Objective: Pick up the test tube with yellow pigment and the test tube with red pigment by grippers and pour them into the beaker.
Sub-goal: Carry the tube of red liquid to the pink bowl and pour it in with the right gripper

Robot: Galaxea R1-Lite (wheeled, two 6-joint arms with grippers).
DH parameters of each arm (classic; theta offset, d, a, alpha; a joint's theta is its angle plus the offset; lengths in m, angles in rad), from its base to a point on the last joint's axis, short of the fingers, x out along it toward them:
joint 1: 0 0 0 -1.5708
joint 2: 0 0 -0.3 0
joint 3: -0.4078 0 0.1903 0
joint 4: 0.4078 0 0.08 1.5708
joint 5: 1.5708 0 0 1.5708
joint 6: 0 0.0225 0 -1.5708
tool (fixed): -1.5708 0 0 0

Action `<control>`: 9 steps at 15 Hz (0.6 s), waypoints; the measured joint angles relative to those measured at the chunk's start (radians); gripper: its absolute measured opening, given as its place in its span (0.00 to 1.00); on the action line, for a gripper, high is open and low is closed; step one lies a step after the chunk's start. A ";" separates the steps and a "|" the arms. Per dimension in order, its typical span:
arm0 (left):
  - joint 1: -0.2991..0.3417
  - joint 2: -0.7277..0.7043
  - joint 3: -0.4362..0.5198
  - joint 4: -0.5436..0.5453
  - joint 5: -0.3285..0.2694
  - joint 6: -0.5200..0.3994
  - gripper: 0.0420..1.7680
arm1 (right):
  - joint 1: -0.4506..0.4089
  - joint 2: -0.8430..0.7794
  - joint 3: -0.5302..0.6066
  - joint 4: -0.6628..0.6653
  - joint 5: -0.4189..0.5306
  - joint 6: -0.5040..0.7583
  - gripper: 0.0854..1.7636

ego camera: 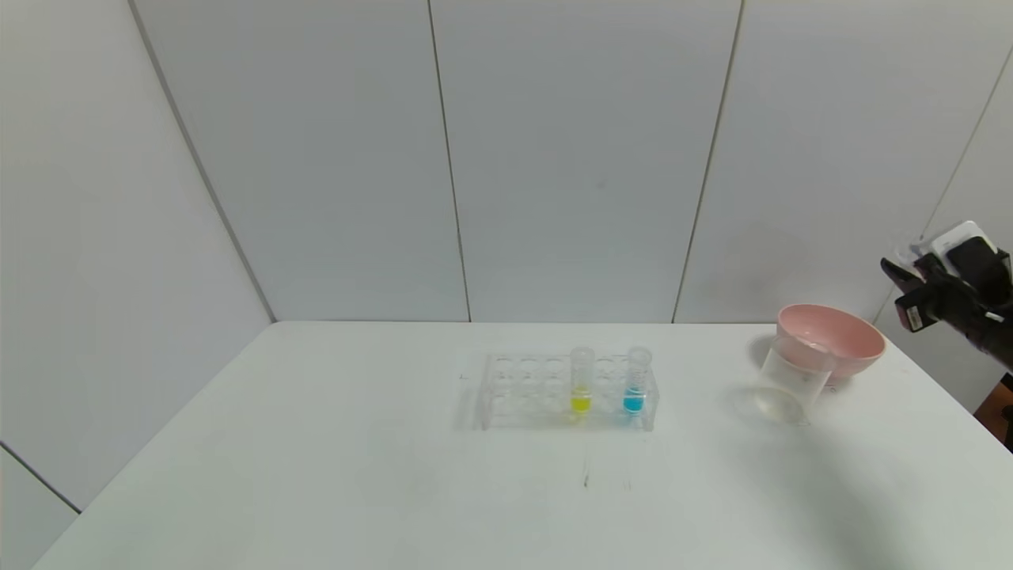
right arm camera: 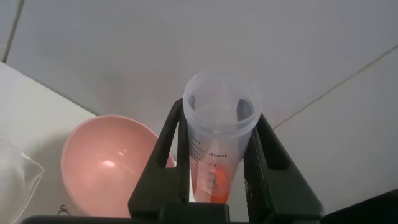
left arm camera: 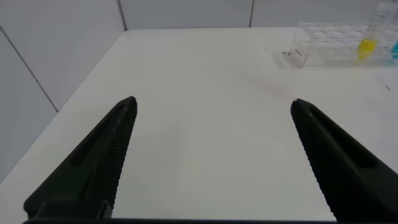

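Observation:
My right gripper [ego camera: 898, 273] is raised at the far right, above and to the right of the pink bowl. In the right wrist view it [right arm camera: 221, 115] is shut on the test tube with red pigment [right arm camera: 221, 143], which holds a little orange-red liquid at its bottom. The test tube with yellow pigment [ego camera: 581, 388] stands upright in the clear rack [ego camera: 522, 388] at mid-table; it also shows in the left wrist view [left arm camera: 368, 43]. The clear beaker [ego camera: 791, 380] stands in front of the bowl, below and left of my right gripper. My left gripper [left arm camera: 212, 101] is open and empty over bare table, well away from the rack [left arm camera: 323, 46].
A tube with blue liquid [ego camera: 635, 386] stands in the rack, right of the yellow one. The pink bowl [ego camera: 839, 336] sits at the back right, just behind the beaker; it also shows in the right wrist view [right arm camera: 106, 162]. White walls close the table [ego camera: 316, 475] at the back.

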 joint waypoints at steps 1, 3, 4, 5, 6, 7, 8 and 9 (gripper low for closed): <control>0.000 0.000 0.000 0.000 0.000 0.000 1.00 | 0.003 0.007 0.001 0.000 0.019 -0.037 0.28; 0.000 0.000 0.000 0.000 0.000 0.000 1.00 | 0.004 0.016 0.005 0.000 0.064 -0.133 0.28; 0.000 0.000 0.000 0.000 0.000 0.000 1.00 | 0.005 0.019 0.005 0.000 0.084 -0.181 0.28; 0.000 0.000 0.000 0.000 0.000 0.000 1.00 | 0.005 0.023 0.006 0.000 0.096 -0.224 0.28; 0.000 0.000 0.000 0.000 0.000 0.000 1.00 | 0.004 0.026 0.007 0.000 0.101 -0.263 0.28; 0.000 0.000 0.000 0.000 0.000 0.000 1.00 | 0.001 0.029 0.008 0.001 0.102 -0.302 0.28; 0.000 0.000 0.000 0.000 0.000 0.000 1.00 | -0.003 0.033 0.010 0.001 0.102 -0.340 0.28; 0.000 0.000 0.000 0.000 0.000 0.000 1.00 | -0.005 0.036 0.013 0.001 0.102 -0.375 0.28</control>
